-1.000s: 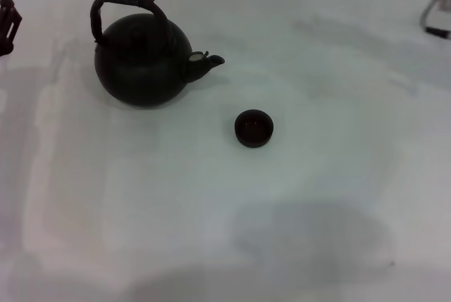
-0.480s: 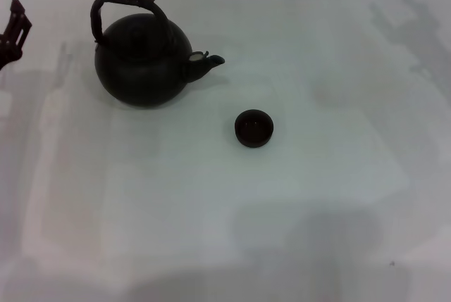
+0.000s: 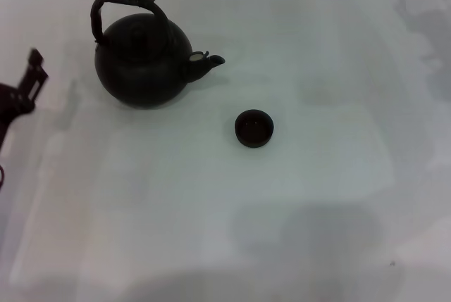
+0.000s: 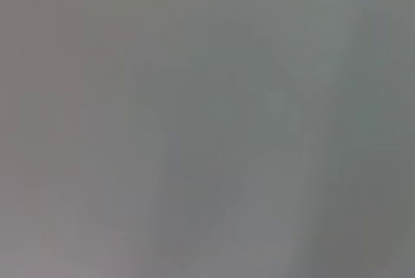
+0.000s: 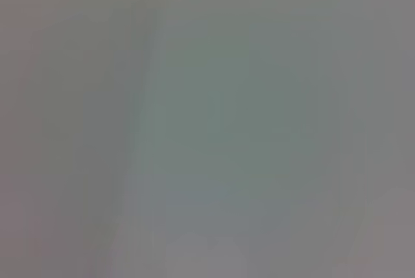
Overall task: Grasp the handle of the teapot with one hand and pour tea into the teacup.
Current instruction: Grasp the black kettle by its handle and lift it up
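Note:
The matte-black teapot (image 3: 144, 59) stands upright at the table's far left, its short spout (image 3: 208, 61) pointing right. Its arched handle (image 3: 127, 1) rises over the lid, with nothing holding it. The small black teacup (image 3: 254, 128) sits on the table to the right of the spout and nearer to me, apart from the pot. My left gripper (image 3: 25, 84) shows only partly at the left edge, left of the pot and clear of it. The right gripper is out of the head view. Both wrist views show only plain grey surface.
The white table (image 3: 317, 196) spreads wide around the pot and the cup. Soft shadows lie on it at the near middle and the far right.
My left gripper has come nearer to me along the left edge and slightly inward. The dark right arm parts at the top right corner have left the view. Pot and cup have not moved.

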`<state>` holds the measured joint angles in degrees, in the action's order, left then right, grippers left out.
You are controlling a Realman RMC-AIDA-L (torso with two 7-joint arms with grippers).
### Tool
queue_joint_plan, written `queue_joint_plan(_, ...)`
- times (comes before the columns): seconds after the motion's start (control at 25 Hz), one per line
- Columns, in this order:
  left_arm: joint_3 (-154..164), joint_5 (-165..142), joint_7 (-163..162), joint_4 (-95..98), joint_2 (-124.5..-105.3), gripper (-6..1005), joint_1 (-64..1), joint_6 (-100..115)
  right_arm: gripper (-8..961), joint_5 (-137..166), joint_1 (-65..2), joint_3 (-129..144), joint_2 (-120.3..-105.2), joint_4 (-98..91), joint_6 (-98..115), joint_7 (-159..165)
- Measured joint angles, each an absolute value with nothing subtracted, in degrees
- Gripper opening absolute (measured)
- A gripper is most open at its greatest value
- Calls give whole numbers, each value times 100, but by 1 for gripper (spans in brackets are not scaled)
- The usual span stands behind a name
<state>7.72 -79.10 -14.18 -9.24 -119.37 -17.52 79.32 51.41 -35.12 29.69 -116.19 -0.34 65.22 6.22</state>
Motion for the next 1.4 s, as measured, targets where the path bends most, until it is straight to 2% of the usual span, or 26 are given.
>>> queue_joint_plan(0.24, 1397, -7910, -1433, -980, -11944, 847, -1671, 8042, 827, 4937, -3573, 2965, -11613, -36, 6255, 678)
queue_joint_plan(0.76, 1590, -7871, -1393, -815, -11912, 847, -2386, 7563, 827, 4923, -3555, 2962, -11619, 132, 6141, 742)
queue_joint_plan(1.4, 1626, -7919, -1343, -539, -11912, 846, -2926, 6750, 827, 4921, -3593, 2962, -11619, 141, 6025, 758)
